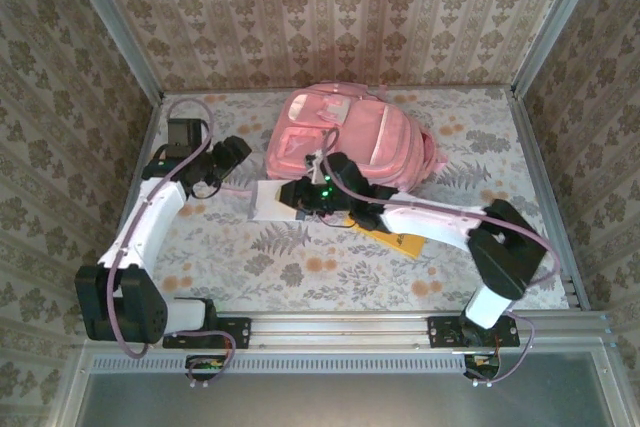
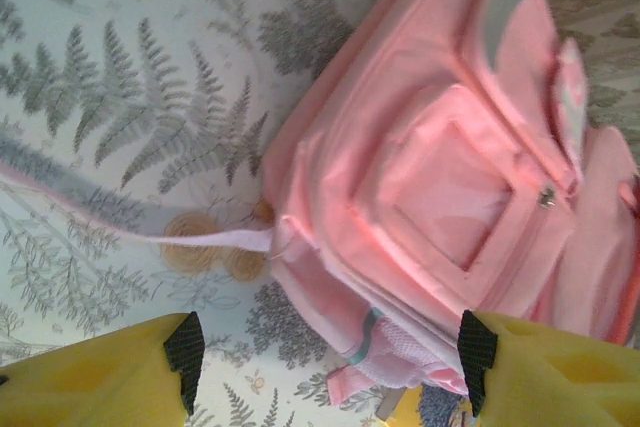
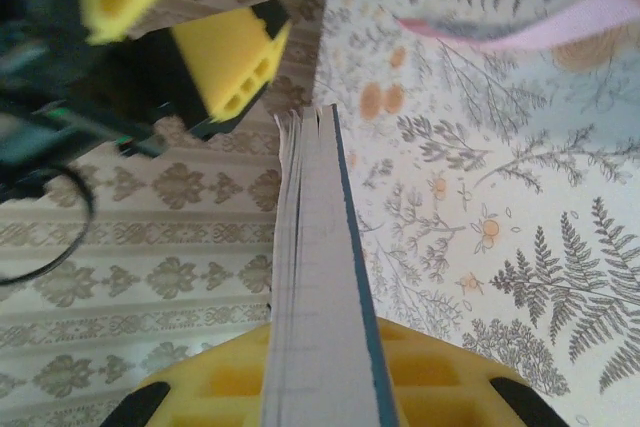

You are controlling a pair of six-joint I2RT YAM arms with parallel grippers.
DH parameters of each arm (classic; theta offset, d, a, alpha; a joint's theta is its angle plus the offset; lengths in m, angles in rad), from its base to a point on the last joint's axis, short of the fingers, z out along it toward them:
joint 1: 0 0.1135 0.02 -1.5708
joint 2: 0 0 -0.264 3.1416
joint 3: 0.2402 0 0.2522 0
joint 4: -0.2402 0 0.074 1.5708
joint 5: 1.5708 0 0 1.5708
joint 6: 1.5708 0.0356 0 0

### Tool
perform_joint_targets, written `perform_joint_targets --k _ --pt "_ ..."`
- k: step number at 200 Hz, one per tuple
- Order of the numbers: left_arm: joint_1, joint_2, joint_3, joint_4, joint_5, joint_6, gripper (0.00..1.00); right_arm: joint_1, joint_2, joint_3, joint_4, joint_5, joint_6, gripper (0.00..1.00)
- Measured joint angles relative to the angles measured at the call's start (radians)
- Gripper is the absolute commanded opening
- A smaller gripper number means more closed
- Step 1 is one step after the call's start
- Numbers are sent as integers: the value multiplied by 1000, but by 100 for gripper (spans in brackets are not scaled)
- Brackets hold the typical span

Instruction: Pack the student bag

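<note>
Top external view showed the pink bag lying flat at the far middle of the table, with its front pockets facing up. The right gripper reached across to a spot just in front of the bag. It was clamped on a thin white book. In the right wrist view, the book stood on its edge between the yellow fingers, and its page edges faced the camera.

The left gripper hung just beside the left side of the bag. In the left wrist view, its jaws were spread wide with nothing between them. The bag lay below it and a pink strap trailed over the table. A flat yellow thing lay on the table under the right arm.

The step in hand looked like getting the book into the bag. The book was picked up but was not in the bag yet. I could not tell if the bag's top was unzipped. Next, the left gripper would likely need to hold the bag's mouth wide. Then the right arm would need to turn the book and slide it in thin edge first.
</note>
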Motion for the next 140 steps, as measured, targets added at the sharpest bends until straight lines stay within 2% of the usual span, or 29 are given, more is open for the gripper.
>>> perform_joint_targets --k 20,56,72,106,140 --pt "-98 40 100 -40 -39 58 71 -75 -171 -38 -111 37 -50 0" --pt "-336 250 372 -68 -58 176 72 -380 -505 -124 -297 199 -95 0" --pt "-416 382 508 -69 -31 216 72 -464 -621 -153 -381 304 -111 0" --pt "-511 691 826 -96 36 261 70 -580 -860 -243 -555 507 -136 0" --pt "-557 922 1083 -138 72 273 67 -650 -939 -293 -647 578 -154 0"
